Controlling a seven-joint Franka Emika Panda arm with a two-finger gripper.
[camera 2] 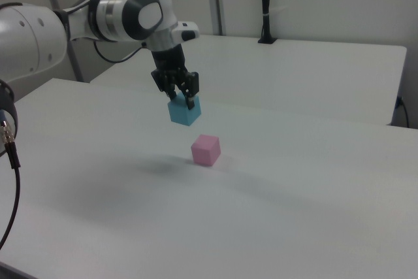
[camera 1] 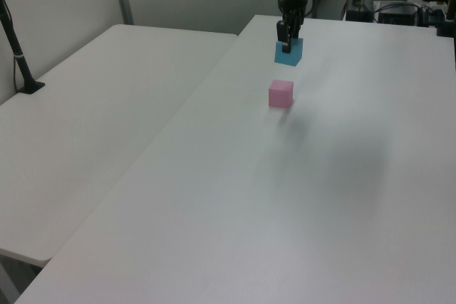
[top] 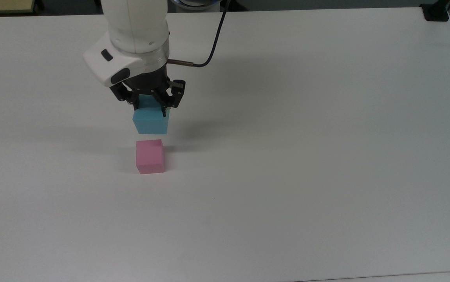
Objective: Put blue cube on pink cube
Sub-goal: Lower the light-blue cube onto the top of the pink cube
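Observation:
The light blue cube [top: 151,122] [camera 1: 289,53] [camera 2: 185,112] hangs in the air, held by my gripper [top: 149,109] [camera 1: 286,42] [camera 2: 181,101], whose black fingers are shut on its upper part. The pink cube [top: 150,156] [camera 1: 281,93] [camera 2: 206,149] rests on the white table [top: 287,156]. In the top view the blue cube is just above the pink cube in the picture. In the right view it floats well above table height, up and to the right view's left of the pink cube, not touching it.
A second white table [camera 1: 92,105] [camera 2: 313,76] adjoins this one. A black post stands on it [camera 1: 18,55] [camera 2: 265,4]. A black cable [top: 213,39] trails from the wrist. A black mount [top: 436,11] sits at the table's far corner.

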